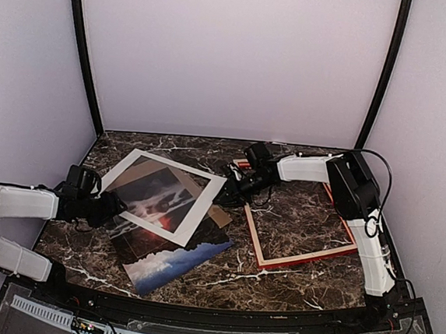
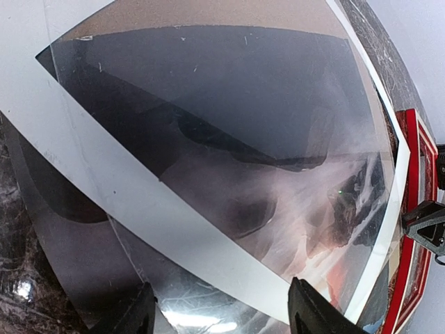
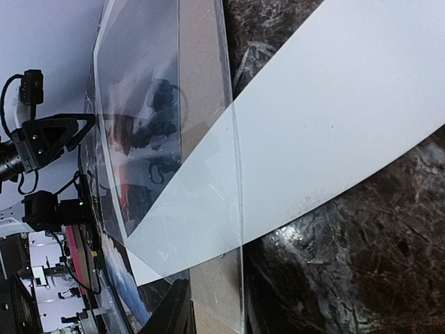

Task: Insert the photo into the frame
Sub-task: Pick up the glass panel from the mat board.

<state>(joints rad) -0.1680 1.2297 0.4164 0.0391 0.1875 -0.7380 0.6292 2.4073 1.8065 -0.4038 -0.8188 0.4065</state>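
The photo point(image 1: 176, 260) lies flat toward the near edge of the table point(image 1: 275, 285), left of centre, partly under the mat border point(image 1: 204, 208). The frame point(image 1: 309, 257) lies toward the right edge. Treat the photo as thin, light, slippery and easily creased; pinch an exposed near corner. The left tool point(image 1: 102, 207) is released. How far the right tool point(image 1: 233, 185) is open or closed cannot be told; its fingers are at the mat's edge.

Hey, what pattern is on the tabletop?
The tabletop is dark brown marble with white veins, clearest in the top external view.

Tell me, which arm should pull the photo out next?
Probably left. The left gripper is open at the mat's edge, close to the photo. The right gripper sits at the far corner, by the frame.
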